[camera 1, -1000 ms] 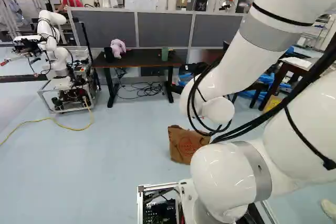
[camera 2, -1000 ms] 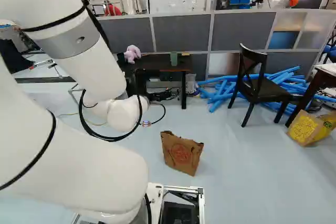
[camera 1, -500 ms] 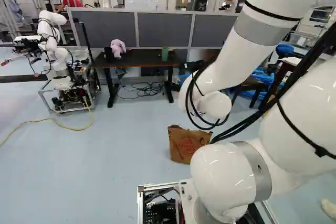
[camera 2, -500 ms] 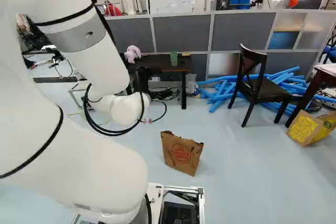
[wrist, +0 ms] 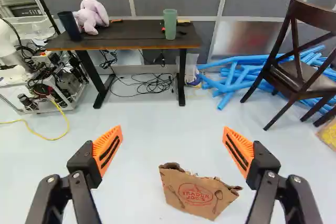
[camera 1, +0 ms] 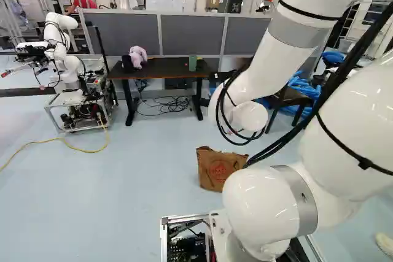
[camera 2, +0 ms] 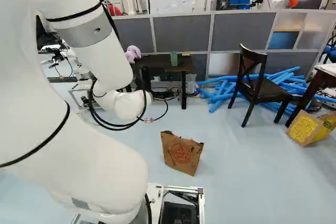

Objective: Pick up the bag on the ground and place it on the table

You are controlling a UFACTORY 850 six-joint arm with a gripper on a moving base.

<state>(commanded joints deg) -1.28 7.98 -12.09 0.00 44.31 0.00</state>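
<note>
Beyond the wrist in the right base view, the gripper point(camera 2: 144, 80) shows only as a dark part, its fingertips hidden. The wrist view has the gripper point(wrist: 172, 148) wide open, orange pads apart, nothing between them. A brown paper bag point(wrist: 198, 194) with a crumpled top stands on the floor below and ahead of the fingers, nearer the one on the chair's side, untouched. It is also in the right base view as the bag point(camera 2: 181, 153). The dark table point(wrist: 131, 34) stands farther ahead by the partition, bearing a plush toy point(wrist: 90, 16), a dark cup and a green cup point(wrist: 170, 23).
Another robot point(camera 1: 69, 72) stands at the left of the left base view, a yellow cable point(camera 1: 77, 149) trailing from it. A dark chair point(camera 2: 257, 85) and blue tubes point(camera 2: 218, 95) are right of the table, with a yellow-printed bag point(camera 2: 305, 128) beyond. Cables lie under the table.
My upper arm and wrist have swung, the wrist going slightly left in the left base view and slightly right in the right one. The base and the bag have stayed put.
</note>
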